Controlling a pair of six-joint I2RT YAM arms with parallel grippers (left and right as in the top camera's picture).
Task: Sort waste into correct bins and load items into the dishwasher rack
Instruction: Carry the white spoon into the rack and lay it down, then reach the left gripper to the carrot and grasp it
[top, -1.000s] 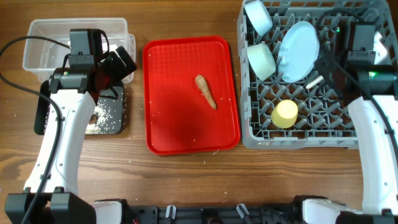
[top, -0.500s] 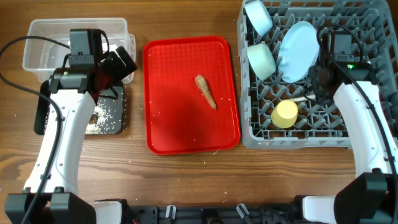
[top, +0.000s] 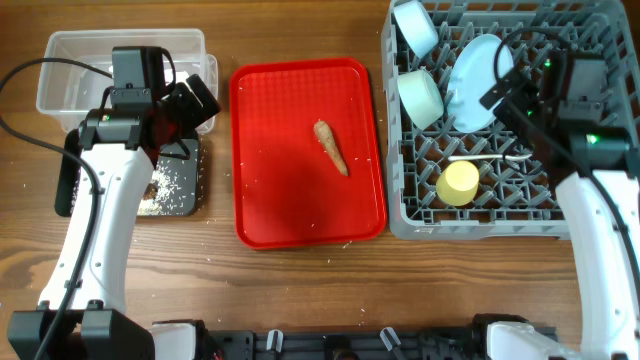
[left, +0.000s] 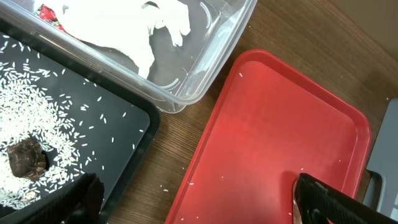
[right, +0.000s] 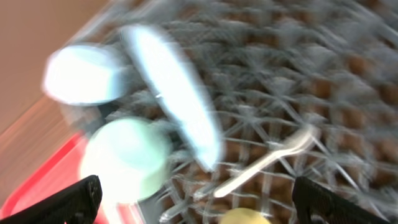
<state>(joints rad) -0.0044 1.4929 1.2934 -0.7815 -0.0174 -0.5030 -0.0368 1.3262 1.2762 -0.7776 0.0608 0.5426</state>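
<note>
Your right gripper (right: 199, 202) hangs over the large grey plastic grid rack (top: 480, 228), jaws spread wide with nothing between them. The white plastic spoon (top: 488, 158) lies flat on the rack's pegs, clear of the fingers, between the small yellow cup (top: 459, 183) and the pale blue round plate (top: 480, 68). Your left gripper (left: 199, 202) is spread just as wide and is empty, above the gap between the shallow black rectangular tray (left: 134, 127) and the flat red serving tray (left: 267, 124). The orange-brown carrot-like stick (top: 331, 147) lies on that red tray, untouched. White rice grains (left: 37, 118) and a small brown food lump (left: 26, 158) sit in the black tray.
</note>
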